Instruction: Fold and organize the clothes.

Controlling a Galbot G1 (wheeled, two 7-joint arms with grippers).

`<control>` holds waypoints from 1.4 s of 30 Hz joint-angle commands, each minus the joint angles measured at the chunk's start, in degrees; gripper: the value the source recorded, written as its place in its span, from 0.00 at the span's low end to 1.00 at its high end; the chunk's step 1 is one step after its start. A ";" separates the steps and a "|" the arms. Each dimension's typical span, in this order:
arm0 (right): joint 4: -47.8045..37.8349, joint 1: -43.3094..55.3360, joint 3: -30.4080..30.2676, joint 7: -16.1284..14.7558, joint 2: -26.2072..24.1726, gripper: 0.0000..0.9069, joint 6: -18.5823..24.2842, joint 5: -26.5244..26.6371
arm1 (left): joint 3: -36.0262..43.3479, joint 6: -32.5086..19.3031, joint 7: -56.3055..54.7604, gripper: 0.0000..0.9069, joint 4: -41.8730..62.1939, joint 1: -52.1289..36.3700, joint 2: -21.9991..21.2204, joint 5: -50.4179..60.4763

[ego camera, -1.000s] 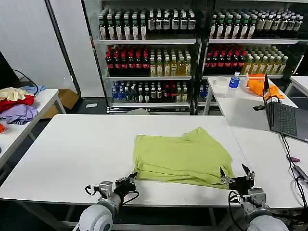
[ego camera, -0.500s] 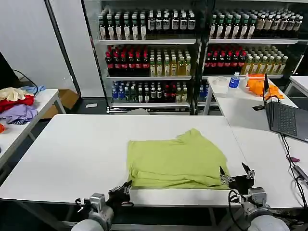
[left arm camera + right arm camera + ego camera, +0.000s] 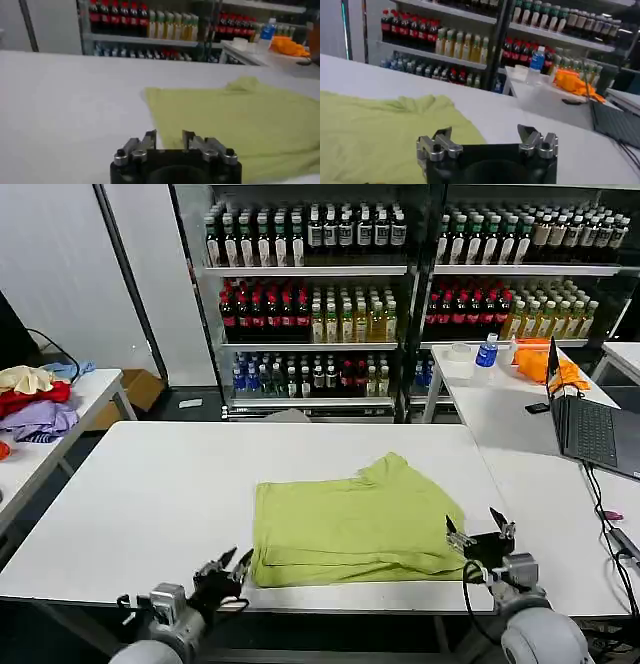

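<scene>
Folding looks mid-way: T-shirt (image 3: 350,519) lies doubled on the table (image 3: 150,494). Left gripper (image 3: 228,568) and right gripper (image 3: 480,534), jaws apart, flank its near corners; next, regrasp.

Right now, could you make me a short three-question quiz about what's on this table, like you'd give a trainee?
1. True or false: the T-shirt lies folded on the white table.
2. Which is held by a gripper? A) the T-shirt B) the laptop C) nothing
3. Fill in: the left gripper sits off the shirt's near ____ corner, the right gripper at the opposite one.

Key
1. True; it lies flat in layers.
2. C; both grippers are open and empty.
3. Left.
</scene>
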 commanded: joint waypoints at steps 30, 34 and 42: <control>-53.90 47.45 -21.68 -0.10 13.16 1.00 -4.88 9.60 | 22.31 5.02 -7.16 0.84 38.13 -44.33 -4.11 -9.43; -55.27 47.07 -22.21 -0.83 14.40 0.49 -4.95 10.65 | 22.28 5.04 -6.98 0.20 38.49 -43.65 -4.14 -9.79; -57.34 46.69 -21.41 -0.53 16.47 0.00 -4.93 13.32 | 21.73 4.40 -6.51 0.04 38.66 -42.34 -5.12 -10.98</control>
